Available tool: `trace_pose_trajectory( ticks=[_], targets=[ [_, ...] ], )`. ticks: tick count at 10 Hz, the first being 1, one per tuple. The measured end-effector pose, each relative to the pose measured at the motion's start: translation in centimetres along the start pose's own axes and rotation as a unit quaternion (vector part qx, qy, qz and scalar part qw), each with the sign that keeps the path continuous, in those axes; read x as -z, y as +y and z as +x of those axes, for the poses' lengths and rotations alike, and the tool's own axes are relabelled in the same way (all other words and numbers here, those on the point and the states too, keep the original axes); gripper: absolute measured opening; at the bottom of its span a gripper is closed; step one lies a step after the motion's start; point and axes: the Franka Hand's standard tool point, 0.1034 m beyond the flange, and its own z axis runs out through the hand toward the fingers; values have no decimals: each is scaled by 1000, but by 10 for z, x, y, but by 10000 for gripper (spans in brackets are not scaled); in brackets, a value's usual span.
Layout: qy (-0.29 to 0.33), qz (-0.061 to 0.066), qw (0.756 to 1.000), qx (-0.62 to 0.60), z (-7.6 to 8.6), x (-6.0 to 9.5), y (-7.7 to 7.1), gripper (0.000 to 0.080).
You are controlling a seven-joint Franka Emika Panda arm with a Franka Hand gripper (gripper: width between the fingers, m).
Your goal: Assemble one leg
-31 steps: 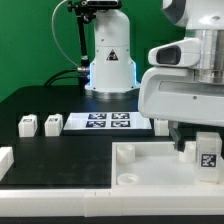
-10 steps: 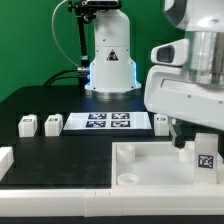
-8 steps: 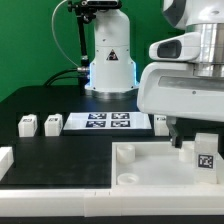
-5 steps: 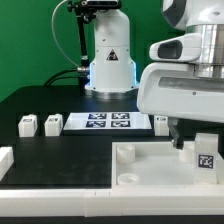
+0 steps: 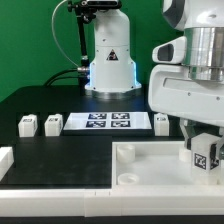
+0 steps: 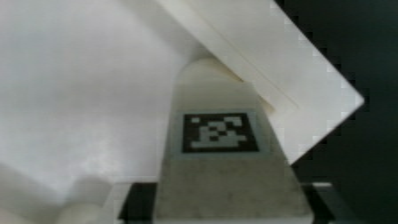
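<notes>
We see black counter (image 5: pixel 60 105), green wall behind, our tool (image 5: pixel 203 143) clamped on the leg (image 5: pixel 207 154) over the white tray piece (image 5: pixel 150 160) at the exterior view's right, marker board (image 5: pixel 108 122) mid-counter, three spare legs (image 5: pixel 40 125) beside it.

- The leg (image 5: pixel 206 154): white plastic, matt, carrying a printed black-and-white tag.
- White tray piece (image 5: pixel 150 172): smooth plastic, faint sheen.
- Table (image 5: pixel 70 150): black, matt.
- Marker board (image 5: pixel 107 122): flat white, matt.
</notes>
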Motion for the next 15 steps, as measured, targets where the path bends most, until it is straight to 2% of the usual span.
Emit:
trace_pose_trajectory(
  ticks=[1,2,5,8,11,12,13,14,15],
  targets=[
    [-15,-18,995,-102,2,0,1,292],
    [-26,-21,980,-198,2,-1,2,292],
    [-31,-21,886,-462,-3,-1,3,294],
    [-32,-19,876,-482,-7,0,0,294],
    [-33,-16,894,-446,-7,0,0,295],
    [-30,-20,908,-418,-8,-1,1,462],
    [-25,-33,936,-351,-10,-1,5,604],
    [-12,-31,976,-217,-8,-1,4,635],
    [-5,-33,990,-137,-10,-1,3,635]
  ],
)
